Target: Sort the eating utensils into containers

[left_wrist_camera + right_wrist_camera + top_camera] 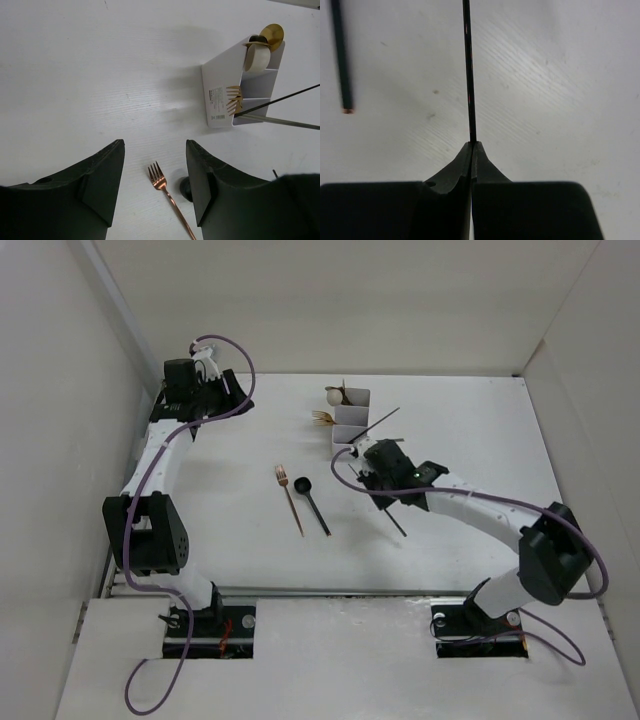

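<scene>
The white three-compartment container (350,418) stands at the back middle; it also shows in the left wrist view (219,85). It holds a gold-bowled spoon (272,34) and a pale spoon (257,57) in the far compartment, a gold fork (234,100) in the middle one, and a dark chopstick (380,425) leaning out of the near one. A copper fork (290,498) and a black spoon (314,502) lie on the table. My right gripper (372,472) is shut on a dark chopstick (468,75) just in front of the container. My left gripper (155,150) is open and empty, high over the back left of the table.
White walls close in the table on the left, back and right. Purple cables run along both arms. The black spoon's handle, with a copper end (342,60), shows at the left of the right wrist view.
</scene>
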